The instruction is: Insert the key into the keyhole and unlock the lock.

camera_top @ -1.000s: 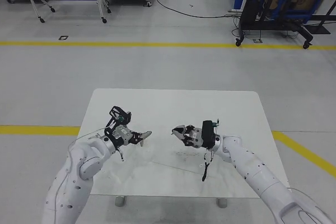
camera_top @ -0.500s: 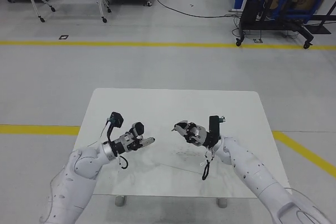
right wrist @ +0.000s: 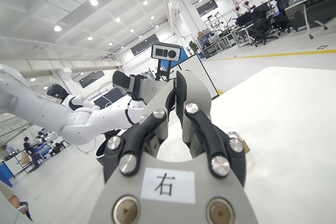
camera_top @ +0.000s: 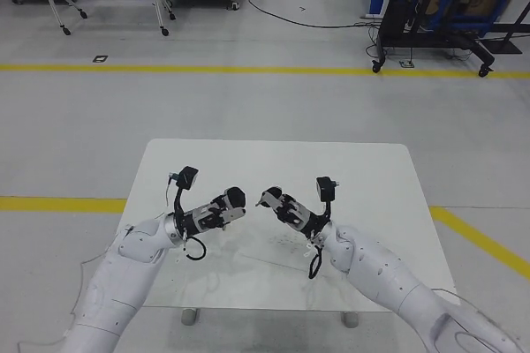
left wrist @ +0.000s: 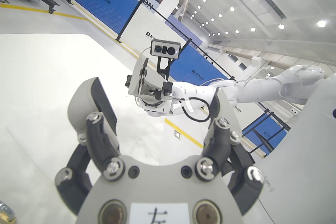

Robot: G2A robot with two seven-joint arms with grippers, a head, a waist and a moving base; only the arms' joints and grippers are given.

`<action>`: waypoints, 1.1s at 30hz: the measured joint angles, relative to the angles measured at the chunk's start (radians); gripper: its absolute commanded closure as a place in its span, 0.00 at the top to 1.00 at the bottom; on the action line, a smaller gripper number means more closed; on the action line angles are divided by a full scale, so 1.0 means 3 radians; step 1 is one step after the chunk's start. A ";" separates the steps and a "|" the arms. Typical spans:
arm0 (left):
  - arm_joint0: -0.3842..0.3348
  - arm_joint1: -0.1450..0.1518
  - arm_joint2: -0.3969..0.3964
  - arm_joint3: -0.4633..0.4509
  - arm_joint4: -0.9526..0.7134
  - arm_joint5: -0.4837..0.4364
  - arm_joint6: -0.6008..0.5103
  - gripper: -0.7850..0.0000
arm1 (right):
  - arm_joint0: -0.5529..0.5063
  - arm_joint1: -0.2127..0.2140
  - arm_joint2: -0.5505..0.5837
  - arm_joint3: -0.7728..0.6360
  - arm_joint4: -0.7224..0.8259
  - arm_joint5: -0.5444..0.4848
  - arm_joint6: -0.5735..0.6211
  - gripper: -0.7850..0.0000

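— Where are your hands?

— Both are up over the middle of the table [camera_top: 371,172]. My left gripper [camera_top: 236,198] and my right gripper [camera_top: 268,196] have their tips turned toward each other. They are near but apart, with a narrow gap between them. Each wrist camera looks straight across at the other arm.

— How is the left one set?

— It is spread wide. Its fingers [left wrist: 103,101] stand far apart, the dark pads face inward, and it holds nothing. Through that opening I see my right gripper tilted on its wrist, above the white tabletop.

— And the right?

— It is pressed closed. Its two ribbed pads [right wrist: 180,93] meet along their whole length, with only a thin seam between them. I cannot tell whether the key is pinched in that seam, because the pads hide whatever may be there.

— Where is the lock?

— What I take for the lock [right wrist: 245,146] lies on the table. It peeks out from behind the black links of my right gripper. I can make out a curved silver shackle and a bit of a brass-coloured body beside it. The rest is hidden behind the links, so I cannot tell which way the keyhole faces.
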 measured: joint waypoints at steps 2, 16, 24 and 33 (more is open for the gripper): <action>-0.0018 -0.0006 0.0057 0.0000 0.0045 0.0014 -0.0001 0.73 | 0.0024 0.0016 -0.0038 -0.0021 0.0085 0.0000 0.0052 0.00; -0.0055 0.0005 0.0180 0.0007 0.0224 0.0103 0.0148 0.43 | 0.0149 0.0052 -0.0306 -0.0086 0.0384 0.0000 0.0239 0.00; -0.0041 0.0018 0.0201 -0.0016 0.0329 0.0153 0.0263 0.00 | 0.0188 0.0058 -0.0378 -0.0057 0.0399 -0.0001 0.0166 0.00; -0.0038 0.0036 0.0170 -0.0019 0.0455 0.0232 0.0420 0.00 | 0.0173 0.0121 -0.0401 -0.0059 0.0334 0.0000 0.0011 0.00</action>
